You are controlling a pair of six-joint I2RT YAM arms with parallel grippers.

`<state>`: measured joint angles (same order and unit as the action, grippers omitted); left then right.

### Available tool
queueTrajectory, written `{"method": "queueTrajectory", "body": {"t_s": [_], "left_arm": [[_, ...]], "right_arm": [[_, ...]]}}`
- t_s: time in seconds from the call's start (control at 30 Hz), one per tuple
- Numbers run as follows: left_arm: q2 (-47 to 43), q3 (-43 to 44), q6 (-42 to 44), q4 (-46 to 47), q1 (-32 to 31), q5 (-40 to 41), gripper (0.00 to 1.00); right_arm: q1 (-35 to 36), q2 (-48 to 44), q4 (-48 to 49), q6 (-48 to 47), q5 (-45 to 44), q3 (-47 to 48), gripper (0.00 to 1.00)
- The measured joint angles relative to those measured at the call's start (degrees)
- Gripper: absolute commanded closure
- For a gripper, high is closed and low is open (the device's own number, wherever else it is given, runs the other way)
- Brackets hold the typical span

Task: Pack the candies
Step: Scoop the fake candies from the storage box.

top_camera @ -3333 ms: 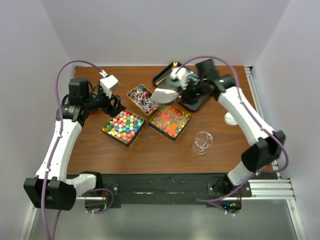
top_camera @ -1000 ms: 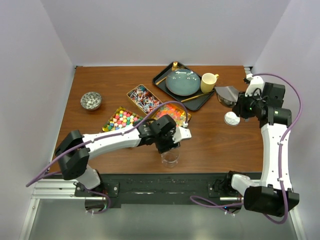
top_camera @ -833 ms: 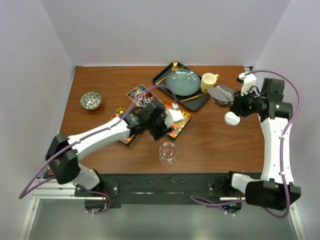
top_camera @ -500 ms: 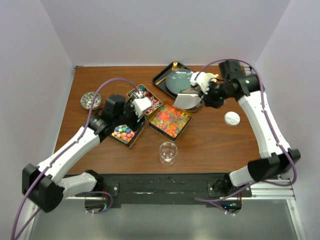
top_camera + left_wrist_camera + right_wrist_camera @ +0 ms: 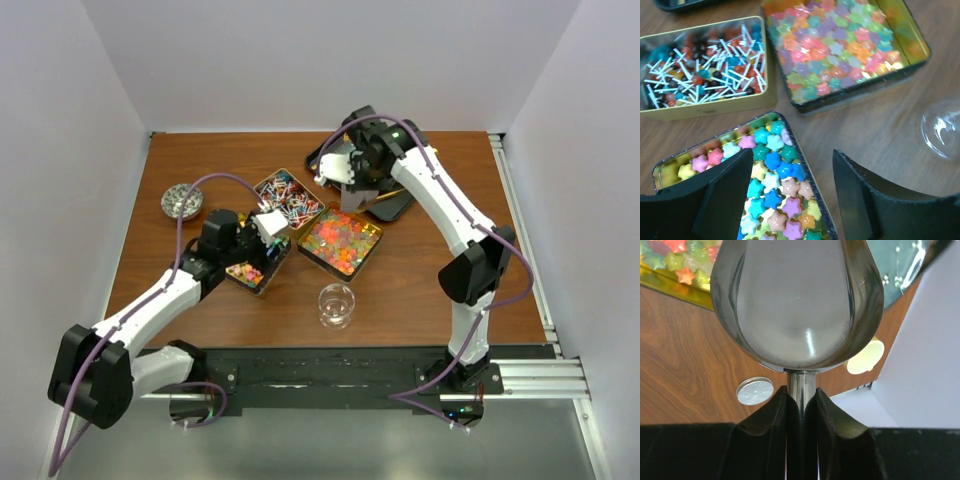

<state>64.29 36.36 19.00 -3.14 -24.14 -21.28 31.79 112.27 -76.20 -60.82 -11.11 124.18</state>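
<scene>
No readable text, labels, brands, numbers or signs anywhere: none on the gold rectangular metal tins (image 5: 710,106), bright candies (image 5: 840,45) or brown wooden desk (image 5: 875,135).

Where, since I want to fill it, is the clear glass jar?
In the top view the glass jar stands alone near the table's front edge, roughly central, just nearer than the tin of gummies.

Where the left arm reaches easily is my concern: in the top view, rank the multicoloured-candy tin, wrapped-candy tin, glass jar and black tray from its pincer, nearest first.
From the left pincer:
1. Multicoloured-candy tin, directly beneath it.
2. Wrapped-candy tin, just behind.
3. Glass jar, front right.
4. Black tray, back right.
</scene>
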Motion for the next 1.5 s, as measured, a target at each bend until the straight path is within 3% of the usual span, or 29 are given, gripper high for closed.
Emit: {"method": "queueTrajectory", "body": {"t_s": [0.47, 0.87, 1.4, 1.5], "left_arm": [[6.1, -0.9, -8.5, 10.7, 9.5, -3.8, 0.32], [8.7, -1.9, -11.6, 12.8, 9.9, -5.6, 0.32], [9.7, -4.0, -12.3, 14.2, 9.9, -6.6, 0.33], [9.7, -5.2, -11.9, 14.2, 9.9, -6.4, 0.39]], "right_arm": [[0.5, 0.0, -0.4, -6.4, -2.9, -7.8, 1.00], [1.4, -2.4, -0.7, -5.7, -1.5, -17.1, 1.00], [2.1, 0.8, -0.9, 1.6, -5.7, -16.9, 1.00], [2.0, 1.0, -0.6, 2.2, -5.6, -17.7, 1.00]]}}
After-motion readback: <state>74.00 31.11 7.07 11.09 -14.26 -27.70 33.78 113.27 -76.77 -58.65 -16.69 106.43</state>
